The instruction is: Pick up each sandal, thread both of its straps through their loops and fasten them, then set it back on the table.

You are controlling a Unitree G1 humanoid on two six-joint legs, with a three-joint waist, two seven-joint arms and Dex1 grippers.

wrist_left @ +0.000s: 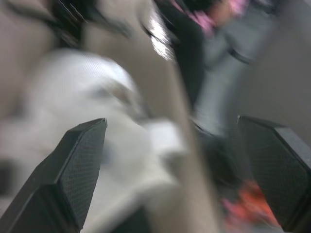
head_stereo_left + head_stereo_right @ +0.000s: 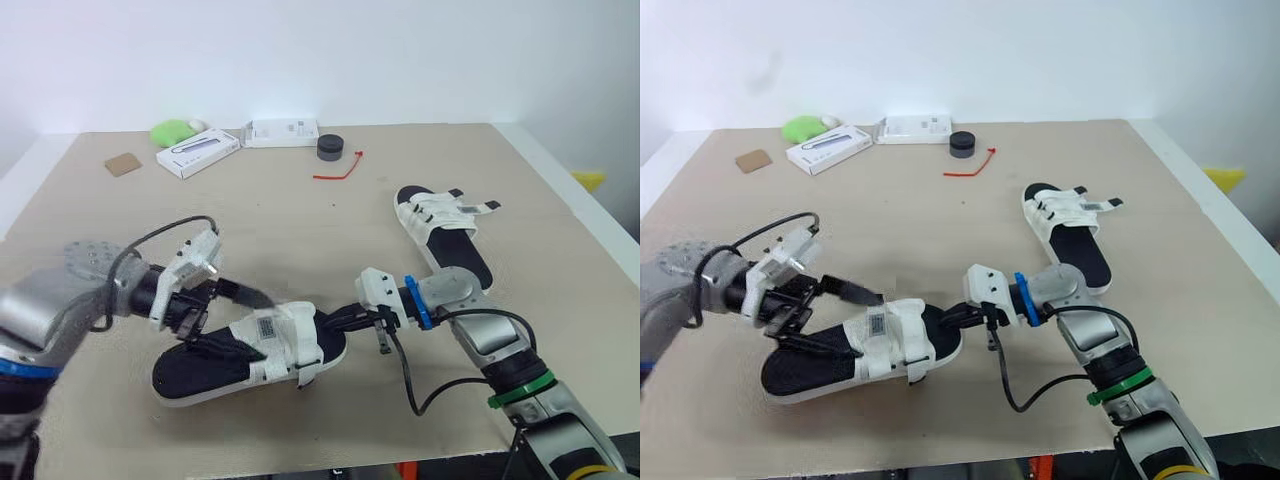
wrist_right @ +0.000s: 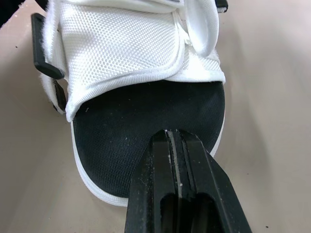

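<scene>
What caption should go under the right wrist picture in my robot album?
The shut right gripper points at the black footbed of a white sandal on the table.

Table: green lump, long white box (angled), small white box, black puck, red tie, cardboard square.

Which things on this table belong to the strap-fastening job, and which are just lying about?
Job: near sandal; far sandal.
Lying about: green lump; long white box; flat white box; black puck; red tie; brown card.
</scene>
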